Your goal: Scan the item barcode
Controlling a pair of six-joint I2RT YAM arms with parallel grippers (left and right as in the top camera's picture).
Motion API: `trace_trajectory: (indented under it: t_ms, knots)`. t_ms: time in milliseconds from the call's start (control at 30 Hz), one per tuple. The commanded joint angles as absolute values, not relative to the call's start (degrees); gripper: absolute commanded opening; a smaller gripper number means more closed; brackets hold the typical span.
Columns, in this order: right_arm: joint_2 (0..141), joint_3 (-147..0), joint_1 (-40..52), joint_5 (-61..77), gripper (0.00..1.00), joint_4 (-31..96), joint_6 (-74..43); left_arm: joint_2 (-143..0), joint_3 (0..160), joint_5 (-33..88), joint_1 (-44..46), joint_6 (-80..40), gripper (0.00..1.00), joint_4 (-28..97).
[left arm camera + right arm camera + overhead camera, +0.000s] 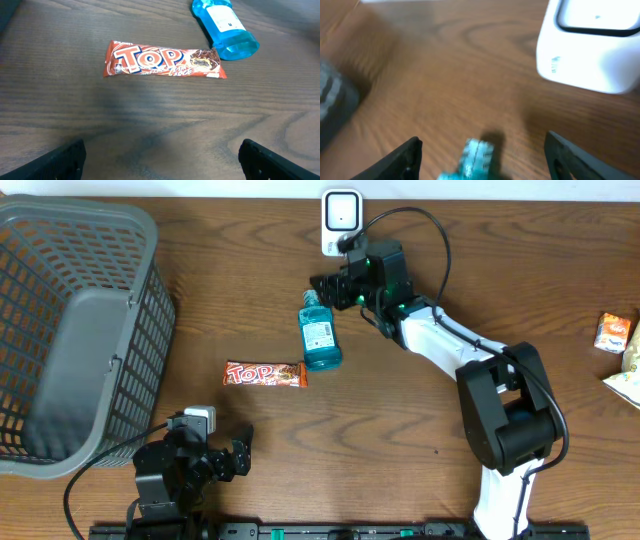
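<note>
Lying just beside right tool (325,288): blue bottle (320,336)

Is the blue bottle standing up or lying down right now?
Lying down: the blue bottle rests on its side on the table, label facing up, cap toward the scanner.

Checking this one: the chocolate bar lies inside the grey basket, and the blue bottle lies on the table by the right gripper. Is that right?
Not quite. The chocolate bar lies on the table, outside the basket, next to the blue bottle; the overhead view shows it. The bottle does lie by the right gripper.
</note>
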State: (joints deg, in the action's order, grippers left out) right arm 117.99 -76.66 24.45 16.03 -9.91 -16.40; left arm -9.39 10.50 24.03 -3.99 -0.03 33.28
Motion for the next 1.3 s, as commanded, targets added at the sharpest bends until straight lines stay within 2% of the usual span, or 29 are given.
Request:
trace_trajectory:
  t_ms: [0, 133, 467, 933, 967, 1267]
  knots:
    - [119.3, -80.2, 27.8, 6.1, 0.72, -10.0, -25.2, -9.3, 10.6, 24.1, -4.2, -0.1, 0.98, 33.4]
    - [122.7, -84.6, 30.9, 4.3, 0.73, -6.5, -24.4, -9.3, 10.6, 24.1, -4.2, -0.1, 0.98, 33.4]
    - [127.7, -92.9, 32.0, -2.4, 0.69, 7.9, -24.4, -9.3, 10.6, 24.1, -4.2, -0.1, 0.98, 33.4]
    - [132.9, -93.0, 32.2, -0.5, 0.61, 7.9, -24.4, -9.3, 10.6, 24.2, -4.2, -0.1, 0.98, 33.4]
    - [132.9, -93.0, 32.2, -0.5, 0.59, 7.9, -24.4, -9.3, 10.6, 24.2, -4.2, -0.1, 0.98, 33.4]
    - [133.0, -93.0, 32.4, -0.5, 0.16, 5.7, -22.4, -9.3, 10.6, 24.2, -4.2, -0.1, 0.98, 33.4]
